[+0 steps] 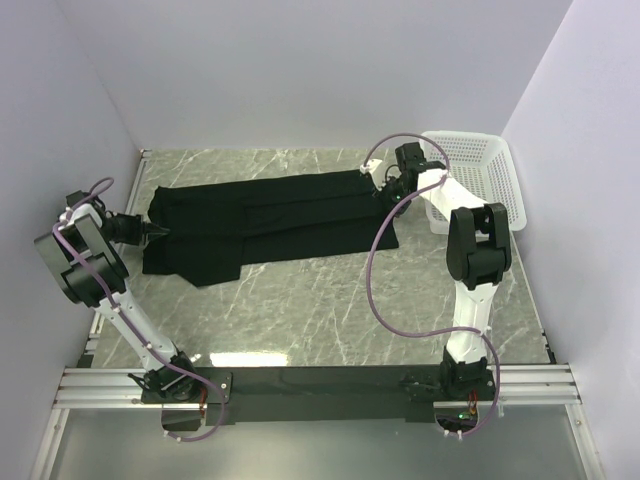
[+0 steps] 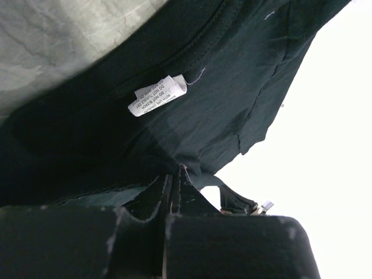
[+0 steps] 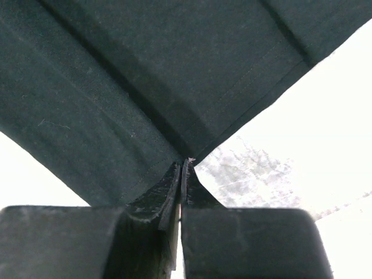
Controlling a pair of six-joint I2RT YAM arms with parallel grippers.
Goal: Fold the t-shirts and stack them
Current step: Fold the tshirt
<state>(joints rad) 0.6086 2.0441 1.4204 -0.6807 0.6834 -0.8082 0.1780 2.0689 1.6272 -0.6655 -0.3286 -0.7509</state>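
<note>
Black t-shirt (image 1: 270,222) lies stretched across the marble table (image 1: 300,310). Left gripper (image 1: 160,233) clamped on 1 end, right gripper (image 1: 378,183) clamped on the other.

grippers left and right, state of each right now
Left gripper: closed, pinching the black t-shirt.
Right gripper: closed, pinching an edge of the same t-shirt.

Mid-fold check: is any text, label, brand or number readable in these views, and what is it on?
White care tag sewn inside the black t-shirt: several lines of small print, seen upside down, partly readable, including "DO NOT BLEACH" and "DO NOT TUMBLE DRY".
No other text, logo or number shows in any view.
</note>
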